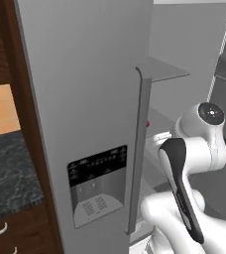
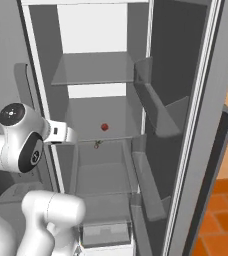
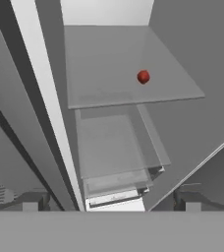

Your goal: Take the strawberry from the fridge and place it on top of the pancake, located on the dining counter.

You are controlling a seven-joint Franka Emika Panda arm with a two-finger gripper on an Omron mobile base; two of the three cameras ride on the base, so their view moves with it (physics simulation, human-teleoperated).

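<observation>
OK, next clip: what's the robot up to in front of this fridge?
The white arm is reaching toward the fridge, whose right door stands open while the left door with the dispenser panel is closed. A strawberry sits alone on a middle glass shelf, untouched. In the hand view the gripper points into the compartment, short of the berry and holding nothing. The pickup has not started yet.

The fridge (image 2: pixel 111 125) runs past the top and bottom edges of the right base view, so its full height cannot be seen; in the left base view its closed door (image 1: pixel 85 99) (the one with the dispenser panel (image 1: pixel 96 186)) hides most of the interior and nearly all of the strawberry (image 1: pixel 147 124), which shows as a red sliver by the handle (image 1: pixel 137 154); the strawberry (image 3: pixel 143 76) is too small for detail; the gripper's tips sit at the hand view's bottom edge, too little to judge the jaws.
</observation>
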